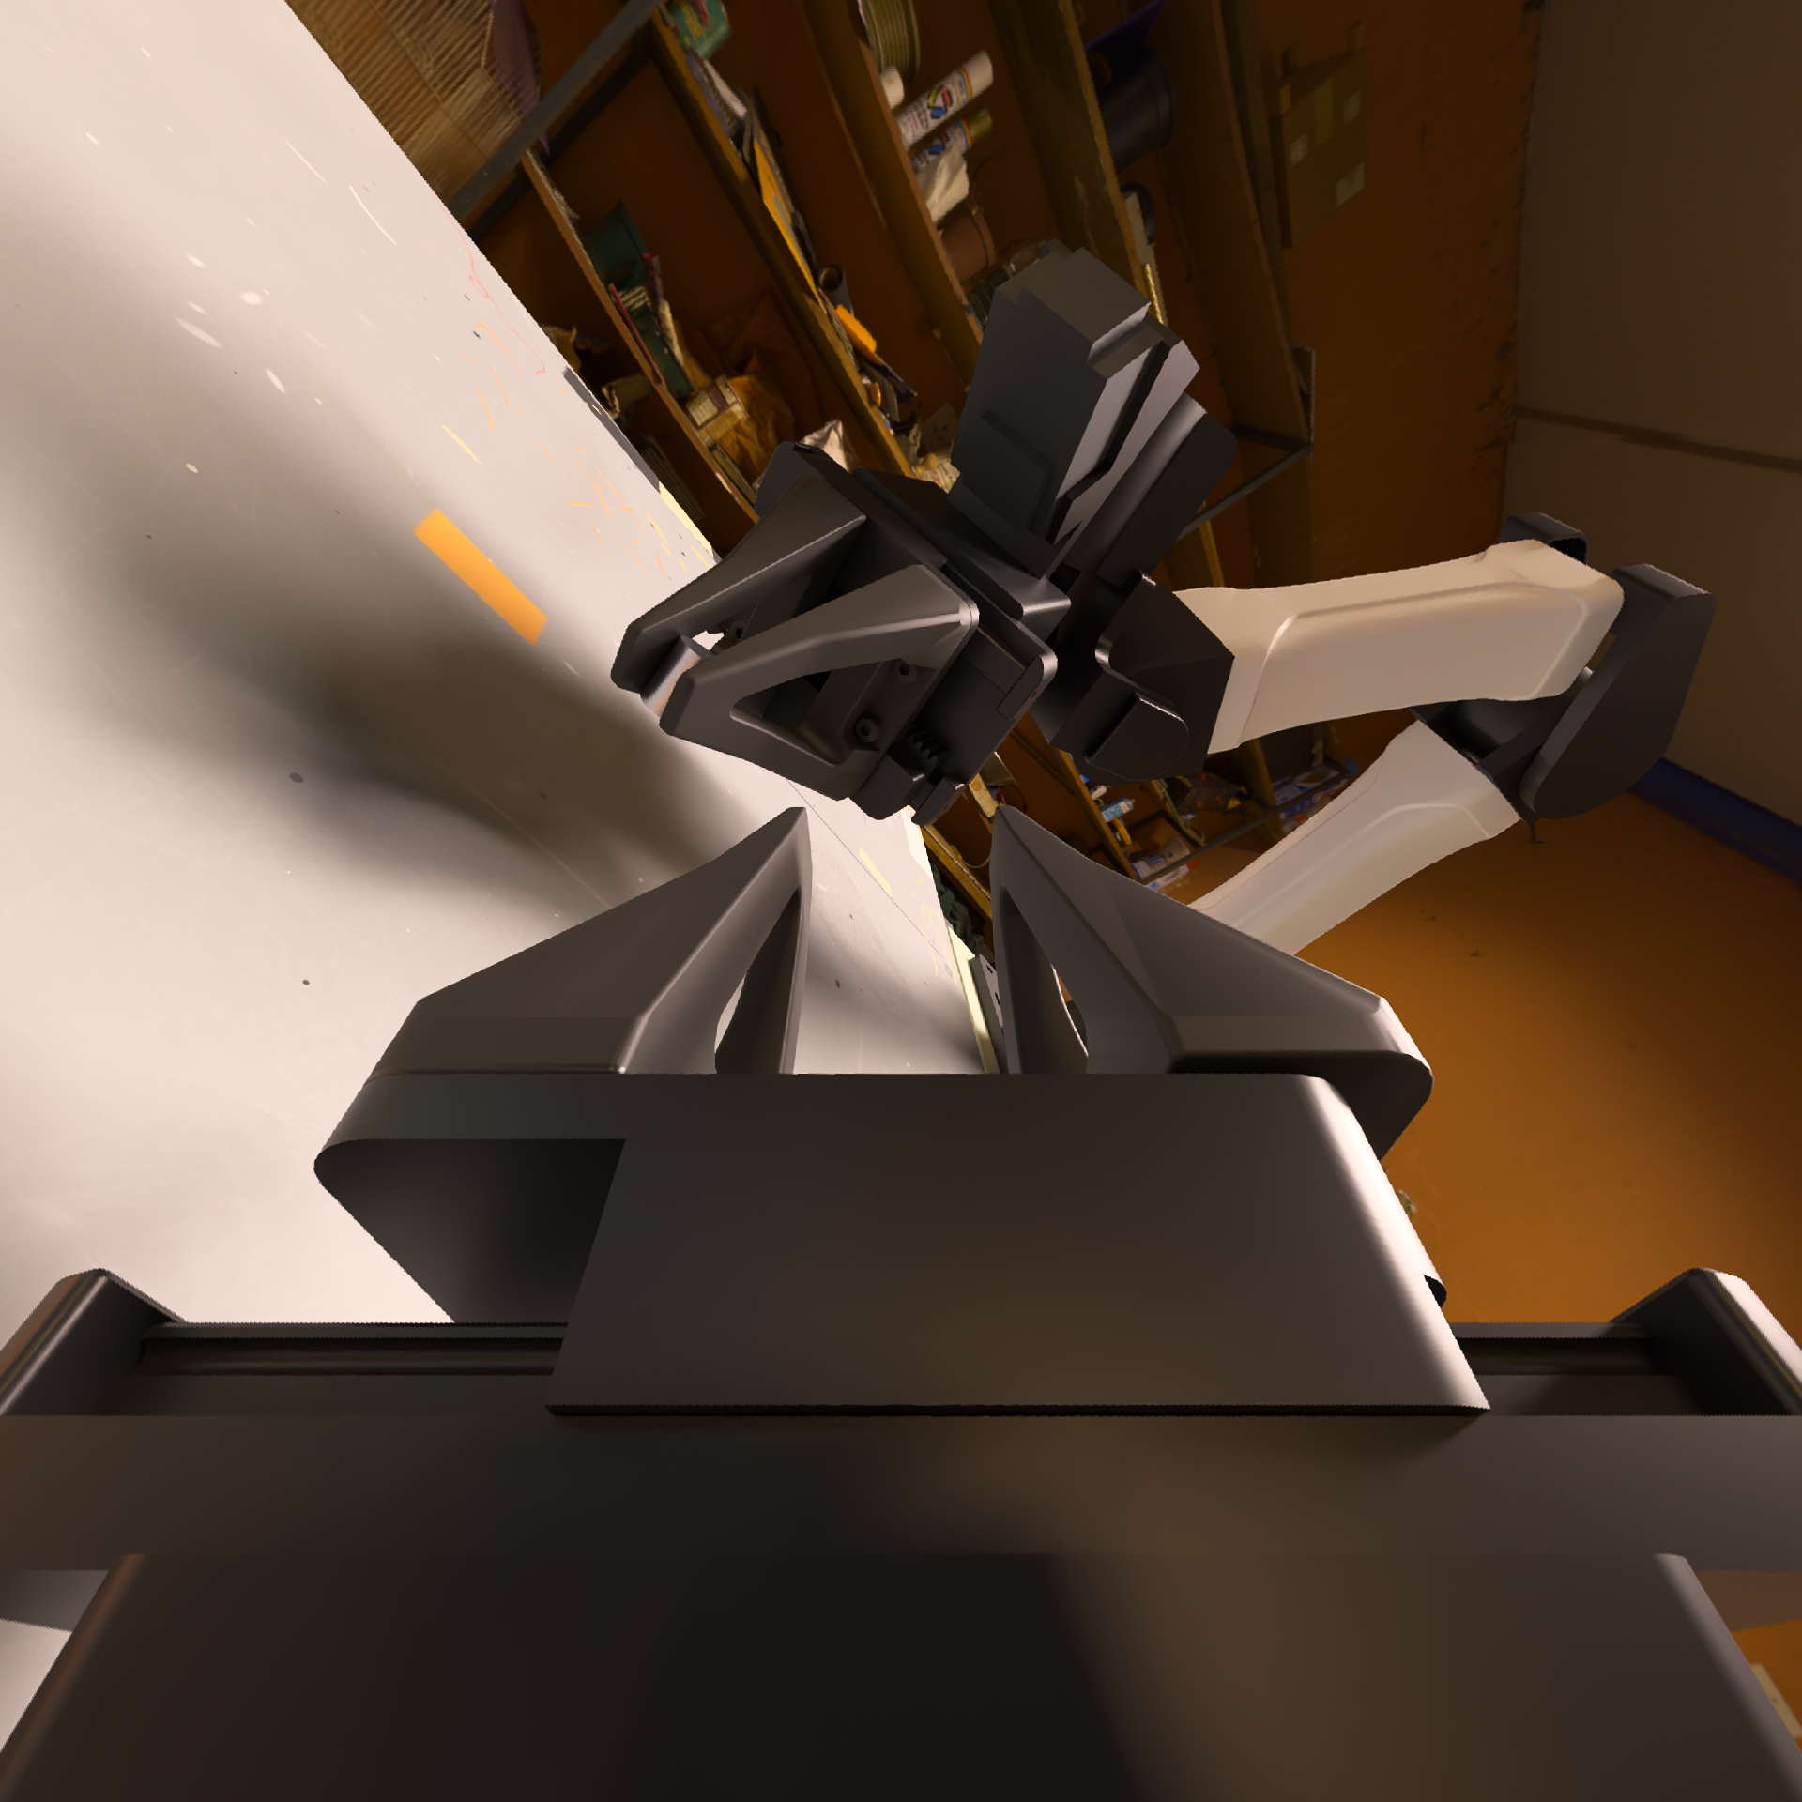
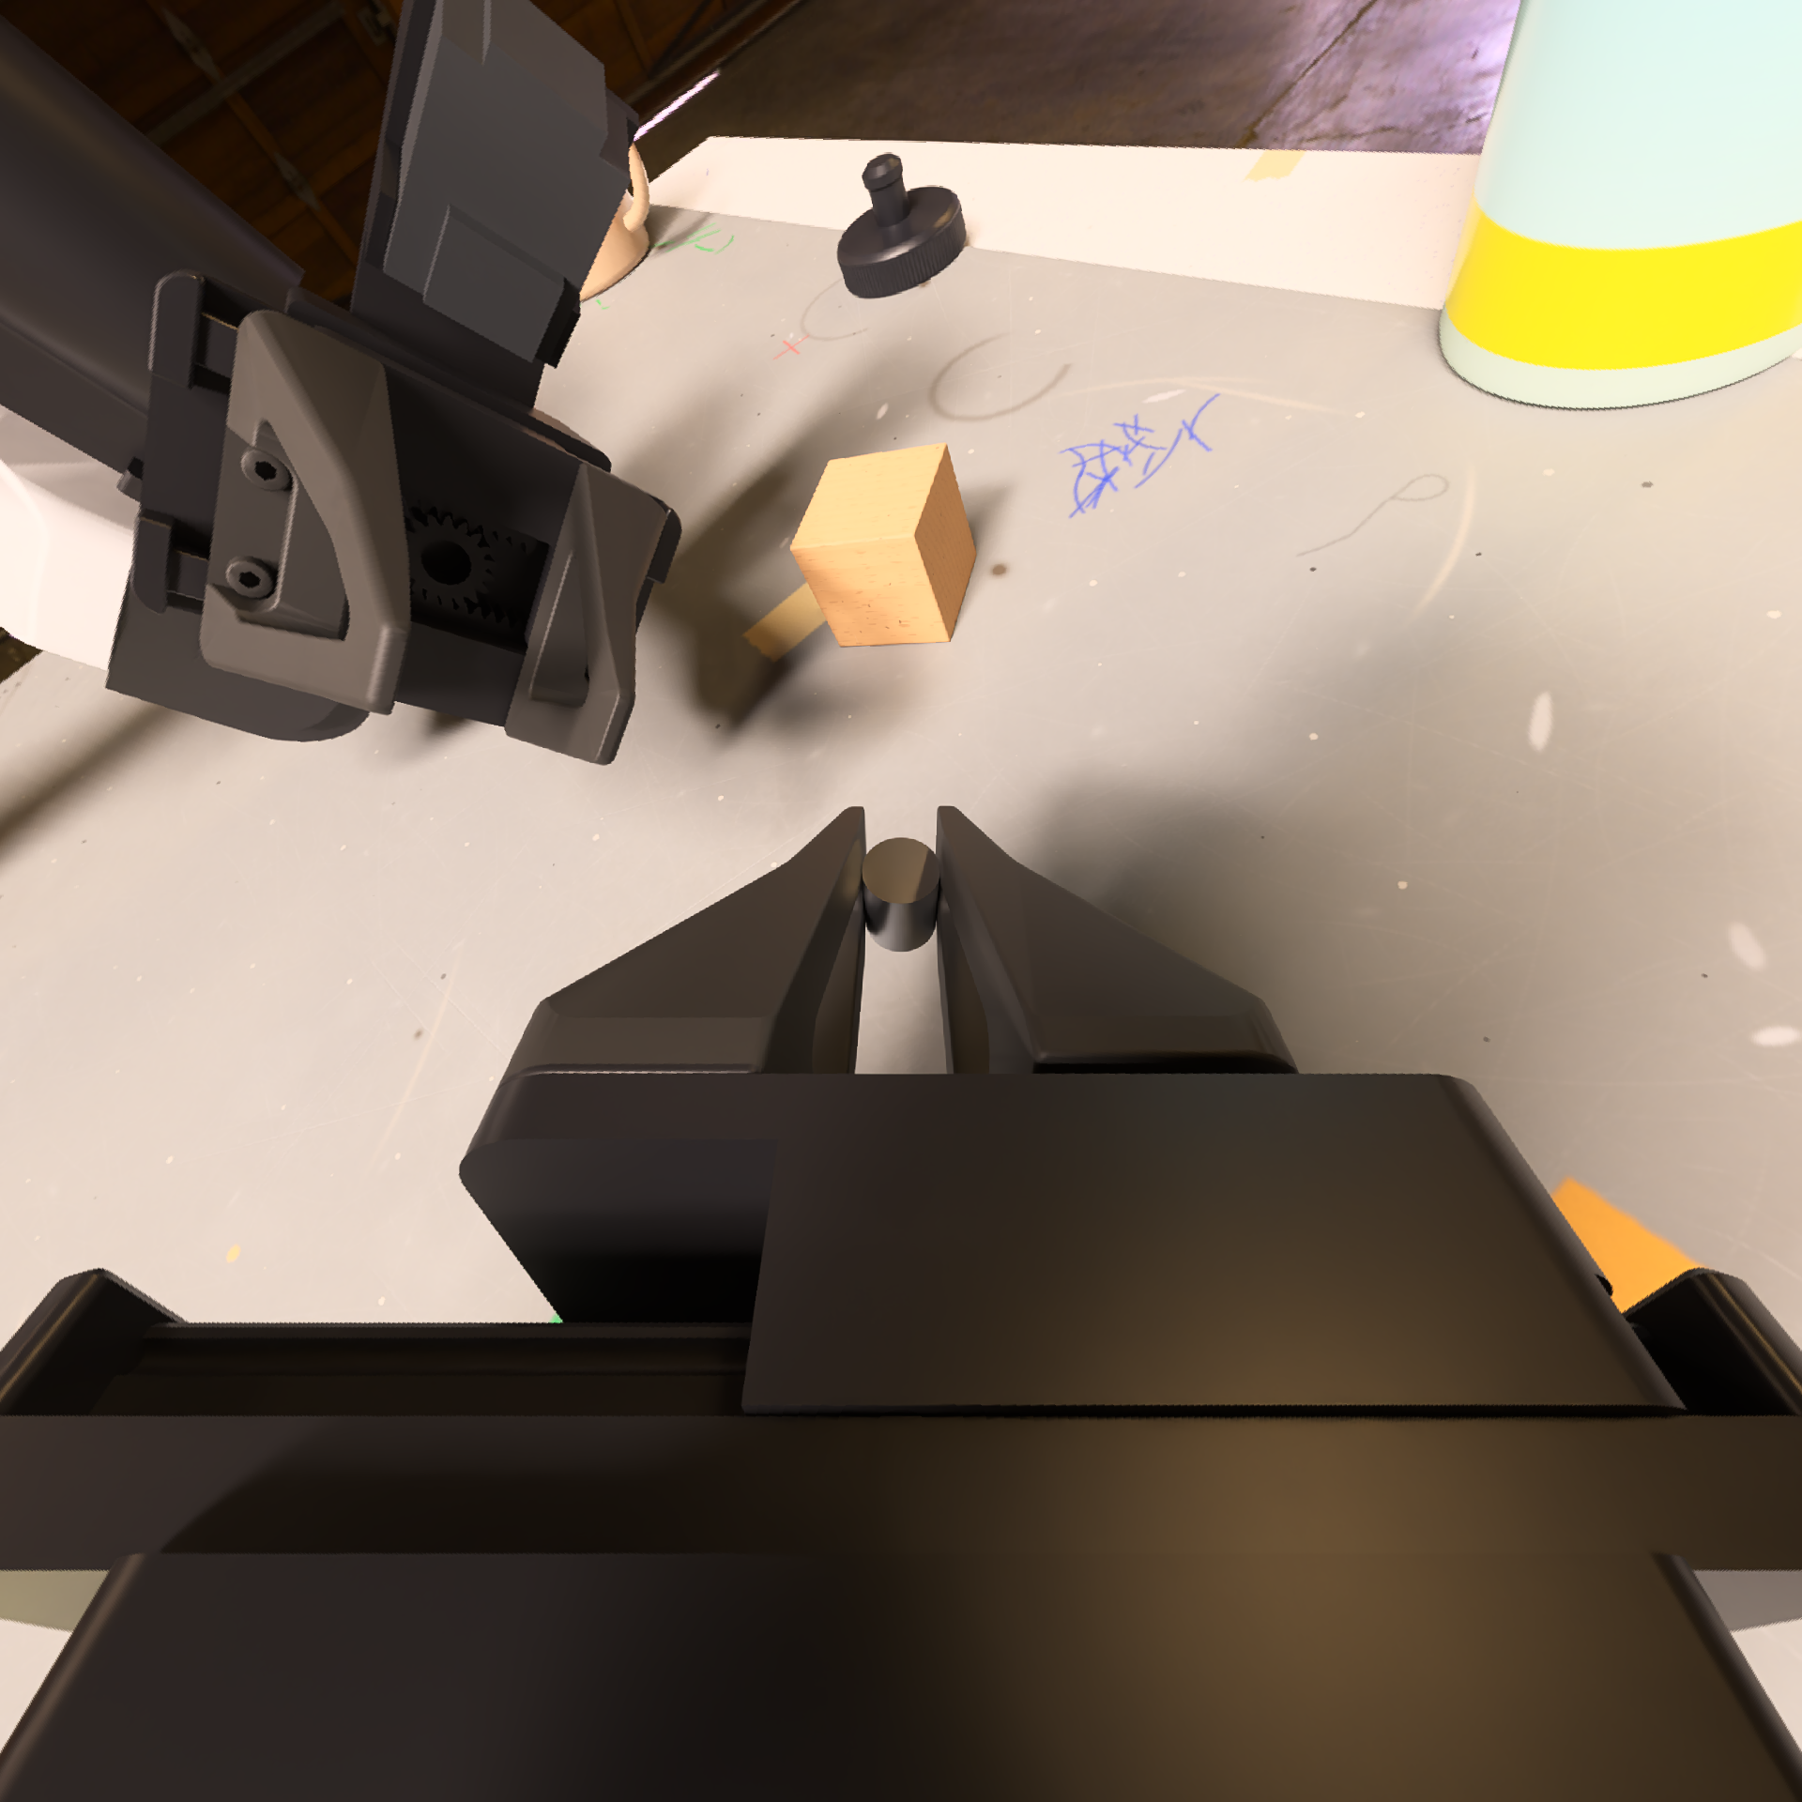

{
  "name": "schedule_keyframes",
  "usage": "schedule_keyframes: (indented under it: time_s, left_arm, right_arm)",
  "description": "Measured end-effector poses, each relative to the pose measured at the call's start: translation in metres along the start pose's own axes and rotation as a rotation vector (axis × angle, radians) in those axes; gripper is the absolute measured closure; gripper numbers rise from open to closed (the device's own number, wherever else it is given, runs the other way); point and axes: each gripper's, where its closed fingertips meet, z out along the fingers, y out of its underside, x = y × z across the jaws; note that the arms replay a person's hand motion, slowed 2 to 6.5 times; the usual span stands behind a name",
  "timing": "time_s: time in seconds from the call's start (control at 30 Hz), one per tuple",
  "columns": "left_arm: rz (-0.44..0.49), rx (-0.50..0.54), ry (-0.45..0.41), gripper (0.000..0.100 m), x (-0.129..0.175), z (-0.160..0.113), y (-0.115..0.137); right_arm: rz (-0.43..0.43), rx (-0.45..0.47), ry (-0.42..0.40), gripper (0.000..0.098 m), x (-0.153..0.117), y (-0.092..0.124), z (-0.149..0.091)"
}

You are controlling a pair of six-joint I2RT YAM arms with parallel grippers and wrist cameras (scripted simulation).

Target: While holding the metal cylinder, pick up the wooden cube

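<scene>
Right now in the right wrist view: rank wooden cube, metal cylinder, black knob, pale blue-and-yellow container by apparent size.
1. pale blue-and-yellow container, cropped by the frame
2. wooden cube
3. black knob, farther off, so true size is unsure
4. metal cylinder, in the right hand

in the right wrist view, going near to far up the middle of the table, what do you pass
metal cylinder pinched at the right gripper tips → wooden cube → dark round knob near the table far edge
</scene>
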Motion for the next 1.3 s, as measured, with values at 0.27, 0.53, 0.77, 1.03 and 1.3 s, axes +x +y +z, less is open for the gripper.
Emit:
schedule_keyframes:
  time_s: [0.27,0.53,0.77,1.03,1.3]
  left_arm:
    - [-0.001,-0.001,0.0,0.069,0.0001,0.0,0.0002]
    - [-0.003,-0.002,0.001,0.069,0.0004,0.0,0.0003]
    - [0.001,-0.001,0.004,0.069,0.0013,0.0001,-0.0002]
    - [0.0,-0.001,0.006,0.069,0.0015,0.0002,-0.0004]
    - [-0.002,-0.002,0.008,0.069,0.0015,0.0002,-0.0002]
  right_arm:
    - [0.025,0.001,-0.009,0.0858,0.0007,-0.0001,-0.0003]
    - [0.043,0.002,-0.015,0.0858,0.0013,-0.0001,-0.0004]
    - [0.06,0.005,-0.019,0.0858,0.002,-0.0002,-0.001]
    - [0.082,0.009,-0.026,0.0858,0.0029,-0.0007,-0.0015]
    - [0.098,0.012,-0.032,0.0858,0.0034,-0.0009,-0.0017]
